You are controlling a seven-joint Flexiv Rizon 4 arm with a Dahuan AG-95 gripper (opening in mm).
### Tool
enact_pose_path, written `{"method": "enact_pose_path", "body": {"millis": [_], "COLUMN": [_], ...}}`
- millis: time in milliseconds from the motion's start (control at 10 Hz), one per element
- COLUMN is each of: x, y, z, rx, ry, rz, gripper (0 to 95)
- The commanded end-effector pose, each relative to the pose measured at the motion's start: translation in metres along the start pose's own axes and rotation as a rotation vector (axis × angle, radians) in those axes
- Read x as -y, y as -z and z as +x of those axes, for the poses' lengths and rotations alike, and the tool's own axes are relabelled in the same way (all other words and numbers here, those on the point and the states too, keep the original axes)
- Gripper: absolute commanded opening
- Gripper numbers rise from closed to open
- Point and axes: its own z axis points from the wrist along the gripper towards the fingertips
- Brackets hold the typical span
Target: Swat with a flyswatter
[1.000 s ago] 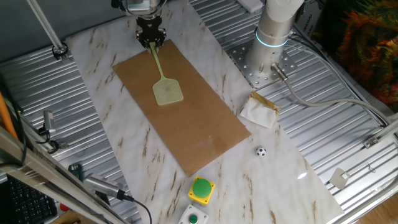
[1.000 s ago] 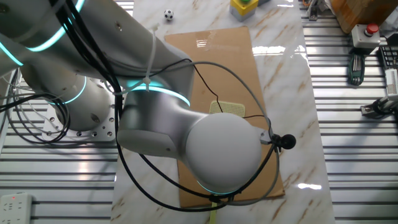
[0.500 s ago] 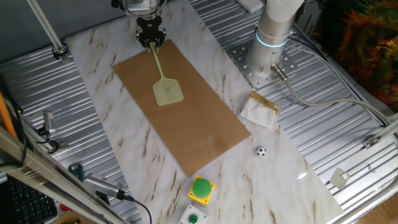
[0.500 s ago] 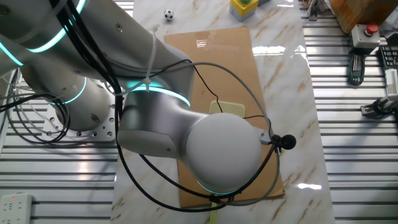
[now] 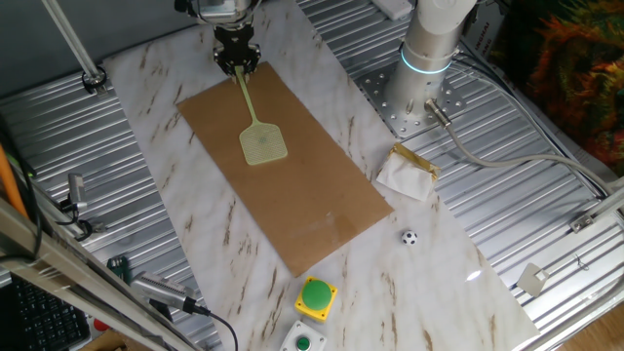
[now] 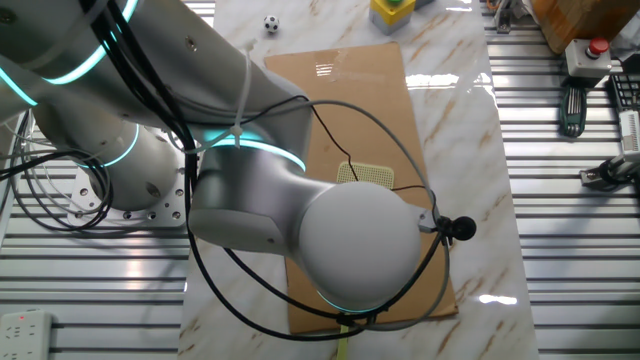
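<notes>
Gripping the flyswatter (image 5: pixel 256 125) by its handle end, hand (image 5: pixel 236 64) at the far edge of the brown sheet (image 5: pixel 302 195).

Nearest on the marble desk (image 5: pixel 175 195) sat a green button on a yellow box (image 5: pixel 317 296) and, beside it, a white box with a small green button (image 5: pixel 303 341). A small soccer ball (image 5: pixel 409 237) lay just off the sheet's near right corner, with a folded white cloth (image 5: pixel 405 175) farther back. The swatter's mesh head (image 5: pixel 263 146) lay flat on the sheet, handle running away to the hand, whose fingers were pinched narrow on it. In the other fixed view the arm (image 6: pixel 300 210) blocked the hand; only part of the mesh head (image 6: pixel 372 176) and the handle tip (image 6: pixel 343 348) showed.
</notes>
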Motion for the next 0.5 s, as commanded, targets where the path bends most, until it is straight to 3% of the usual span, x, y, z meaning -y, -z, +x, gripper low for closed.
{"method": "enact_pose_path", "body": {"millis": [100,200,500], "x": [0.0,0.02,0.02], "y": [0.0,0.082,0.082], "z": [0.0,-0.146,-0.146], "rx": [0.0,-0.008,-0.008], "ry": [0.0,-0.839,-0.837], "rz": [0.0,0.059,0.055], "gripper": [19.0,19.0,19.0]}}
